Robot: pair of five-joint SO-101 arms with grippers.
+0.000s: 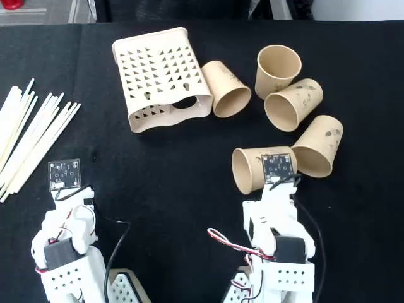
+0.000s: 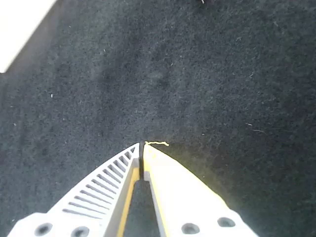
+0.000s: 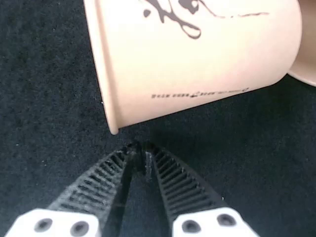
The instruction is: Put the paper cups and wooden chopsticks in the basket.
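Along the black bench's (image 1: 177, 164) left edge lie pale wooden chopsticks (image 1: 35, 139), too overlapped to count. Left jaws together, empty. One cream perforated basket (image 1: 161, 76) lies on its side mid-bench. Five tan paper cups (image 1: 293, 104) are scattered at the right. Right jaws together, near the nearest cup's (image 3: 197, 54) rim.

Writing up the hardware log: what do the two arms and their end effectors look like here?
The left arm and right arm are white printed shells with black servos, a small black square board at each wrist, and red, white and black wiring. Left end effector: white fingers, one slotted, one yellowish. Right end effector: black ribbed fingers on white bases.
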